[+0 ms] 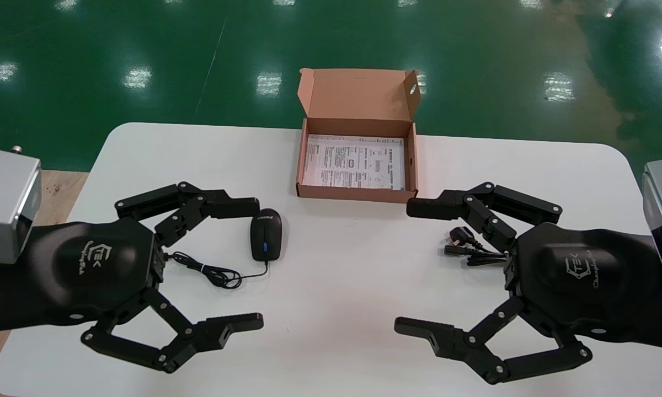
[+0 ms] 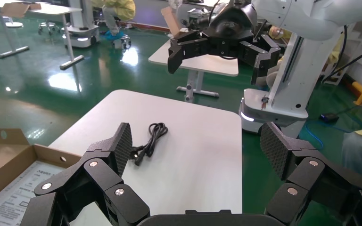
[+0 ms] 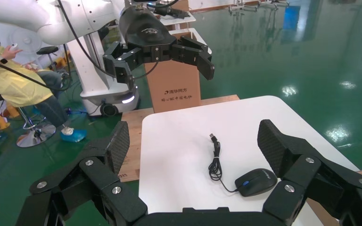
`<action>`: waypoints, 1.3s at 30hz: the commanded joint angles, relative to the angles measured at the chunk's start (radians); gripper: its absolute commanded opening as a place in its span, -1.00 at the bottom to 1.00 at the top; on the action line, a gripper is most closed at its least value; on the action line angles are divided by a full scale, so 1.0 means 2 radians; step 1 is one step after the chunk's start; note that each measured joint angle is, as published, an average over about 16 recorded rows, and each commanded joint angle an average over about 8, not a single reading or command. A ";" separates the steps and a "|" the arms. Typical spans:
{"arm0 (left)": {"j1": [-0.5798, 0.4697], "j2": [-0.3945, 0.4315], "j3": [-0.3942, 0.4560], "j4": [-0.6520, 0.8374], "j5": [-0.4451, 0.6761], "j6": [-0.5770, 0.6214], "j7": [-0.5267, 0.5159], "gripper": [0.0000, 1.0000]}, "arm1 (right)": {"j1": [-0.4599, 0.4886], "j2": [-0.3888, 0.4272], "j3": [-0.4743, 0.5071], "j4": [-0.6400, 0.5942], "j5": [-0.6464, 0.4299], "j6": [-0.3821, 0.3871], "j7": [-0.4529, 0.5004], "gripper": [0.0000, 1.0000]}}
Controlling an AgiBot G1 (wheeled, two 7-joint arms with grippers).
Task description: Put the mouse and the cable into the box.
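Both spread wide and marked TEK: left claw (image 1: 256, 263) by mouse (image 1: 266, 234), right claw (image 1: 405, 267) by cable (image 1: 469, 248).

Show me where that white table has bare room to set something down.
The widest bare patch of the white table lies between the black corded mouse and the black bundled cable, in front of the open brown cardboard box. Far corners beside the box are bare. Crowded around the left gripper and right gripper.
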 commanded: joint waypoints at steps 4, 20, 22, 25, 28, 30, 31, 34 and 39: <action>0.000 0.000 0.000 0.000 0.000 0.000 0.000 1.00 | 0.000 0.000 0.000 0.000 0.000 0.000 0.000 1.00; 0.000 0.000 0.000 0.000 0.000 0.000 0.000 1.00 | 0.000 0.000 0.000 0.000 0.000 0.000 0.000 1.00; -0.001 -0.001 0.002 -0.002 0.004 0.003 0.000 1.00 | 0.000 0.000 0.000 0.000 0.000 0.000 0.000 1.00; -0.016 -0.004 0.017 -0.009 0.031 0.016 -0.004 1.00 | 0.001 0.001 0.000 0.000 -0.003 0.000 -0.003 1.00; -0.053 -0.004 0.048 -0.010 0.088 0.032 -0.011 1.00 | 0.012 0.002 0.000 -0.006 -0.022 -0.003 -0.027 1.00; -0.087 -0.001 0.075 -0.002 0.137 0.040 -0.015 1.00 | 0.026 0.002 -0.001 -0.019 -0.047 -0.009 -0.058 1.00; -0.105 0.002 0.088 0.004 0.163 0.042 -0.015 1.00 | 0.035 0.002 -0.003 -0.029 -0.064 -0.013 -0.080 1.00; -0.153 0.016 0.126 0.035 0.233 0.042 -0.004 1.00 | 0.068 -0.004 -0.015 -0.075 -0.124 -0.025 -0.156 1.00; -0.225 0.059 0.187 0.115 0.345 0.039 0.045 1.00 | 0.124 -0.022 -0.048 -0.185 -0.237 -0.015 -0.284 1.00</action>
